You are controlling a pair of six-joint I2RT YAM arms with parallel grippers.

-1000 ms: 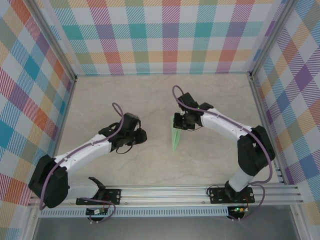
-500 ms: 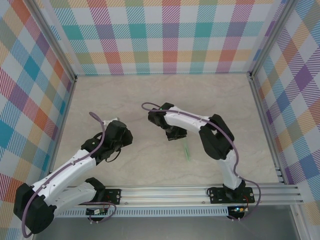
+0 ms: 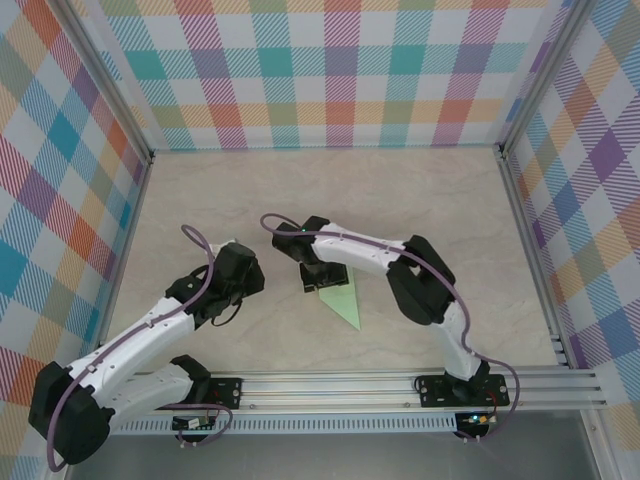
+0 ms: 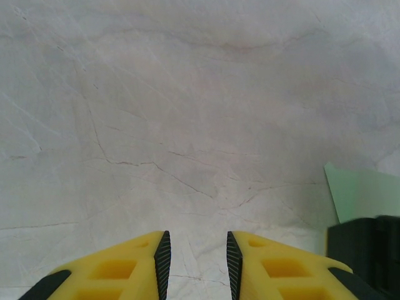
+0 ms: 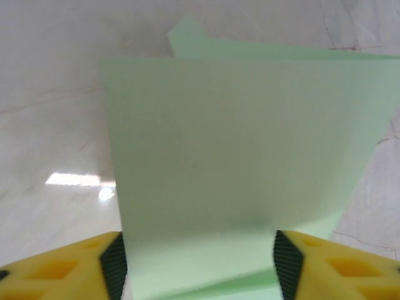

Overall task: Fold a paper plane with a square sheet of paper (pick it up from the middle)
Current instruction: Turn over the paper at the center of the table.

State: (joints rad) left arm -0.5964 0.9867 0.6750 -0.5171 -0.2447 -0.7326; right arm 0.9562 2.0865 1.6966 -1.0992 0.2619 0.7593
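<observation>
So, your paper plane [image 3: 342,300] is lying on the table [image 3: 430,210], a bit towards the near edge, between the two arms. From the top camera it's a pale green wedge with its point aimed at the near right.

Your right gripper [image 3: 320,282] sits right over its blunt end, with the arm stretched across to the left. On the right wrist camera the yellow fingers [image 5: 75,262] are spread wide. A flat panel of the green paper fills the whole gap between them, and another layer pokes out behind it. I can't tell if the pads actually touch the paper's edges or just flank it, but the panel looks flat, not buckled.

Your left gripper [image 3: 238,272] is off to the left of the plane, apart from it. On its wrist camera the jaws are only a narrow slot apart, with nothing between them but bare marble-look tabletop. A corner of the green paper shows at the right edge, just above a black block [image 4: 369,250]
</observation>
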